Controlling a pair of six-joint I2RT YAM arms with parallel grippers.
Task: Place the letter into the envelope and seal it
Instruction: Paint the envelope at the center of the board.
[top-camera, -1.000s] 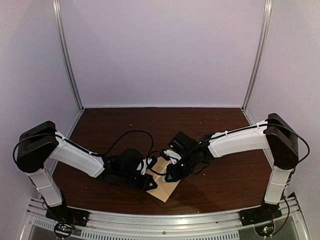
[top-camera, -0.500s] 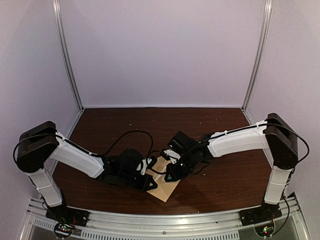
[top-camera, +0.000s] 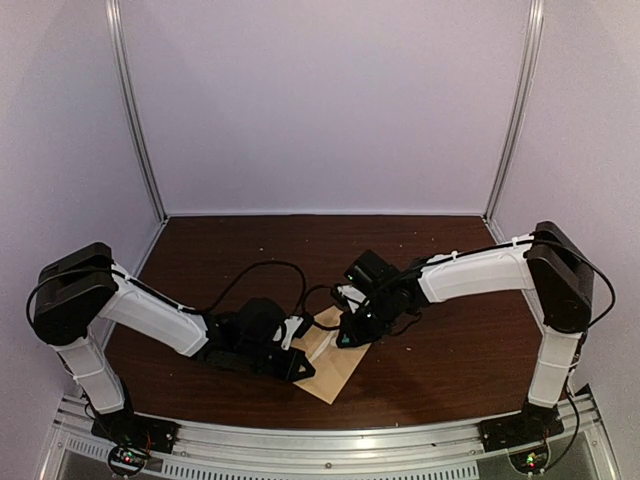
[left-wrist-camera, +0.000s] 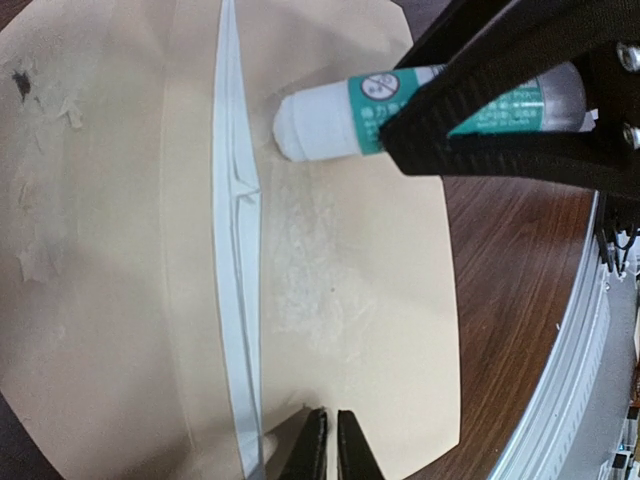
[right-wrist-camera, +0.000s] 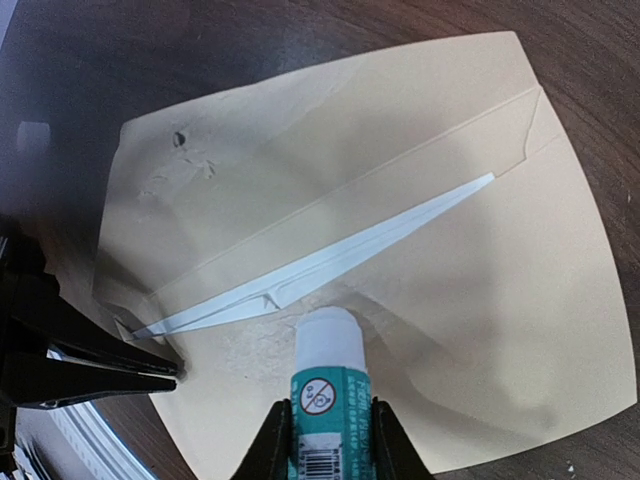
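left end effector (left-wrist-camera: 330, 452) was closed, tips pinning envelope (left-wrist-camera: 380, 300) | right end effector (right-wrist-camera: 325, 432) clamped glue stick (right-wrist-camera: 327, 375) | risk: dragging stick might have wrinkled envelope, smeared letter (right-wrist-camera: 390, 238)

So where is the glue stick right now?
The glue stick sits bottom centre in the right wrist view, held in the right tool, its white tip over the envelope, just beside the letter.

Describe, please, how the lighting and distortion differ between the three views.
Top external: dim overall, the envelope small and partly hidden. Left wrist: bright, the wide-angle lens bowing its edges. Right wrist: soft shadow bands across it beyond the glue stick.
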